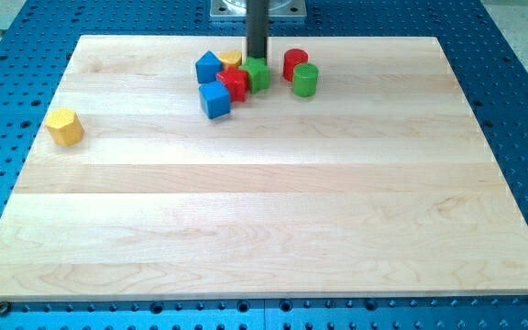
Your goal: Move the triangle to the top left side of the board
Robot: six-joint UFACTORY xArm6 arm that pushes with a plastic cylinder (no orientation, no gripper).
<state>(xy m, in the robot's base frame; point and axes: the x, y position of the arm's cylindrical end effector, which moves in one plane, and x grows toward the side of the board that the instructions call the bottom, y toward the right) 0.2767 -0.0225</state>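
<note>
Green block (257,75) met at the top-centre cluster

Set my tip (256,60) at the upper edge of that green block, touching or very nearly; could not separate the two from this angle. Ended as a plain straight rod, so could not tell any wide or narrow setting, and held nothing.

Found a red block (235,82) of unclear outline pressed against the green one on the view's left. Saw a yellow block (231,58) half hidden just behind the red, close beside the rod.

Took the blue triangle (209,67), peaked on top though not sharply readable, as the leftmost piece of the cluster: touching the red block, near the board's top edge, about mid-width, well apart from the top left corner. Noted a blue cube (215,99) just below it, against the red block.

Found, on the view's right of the rod, a red cylinder (294,62) upright, with a green cylinder (305,80) just beside it.

Spotted a yellow hexagonal block (63,126) alone near the left edge.

Rested all on a pale wooden board (246,229) over a blue perforated table (521,55).
</note>
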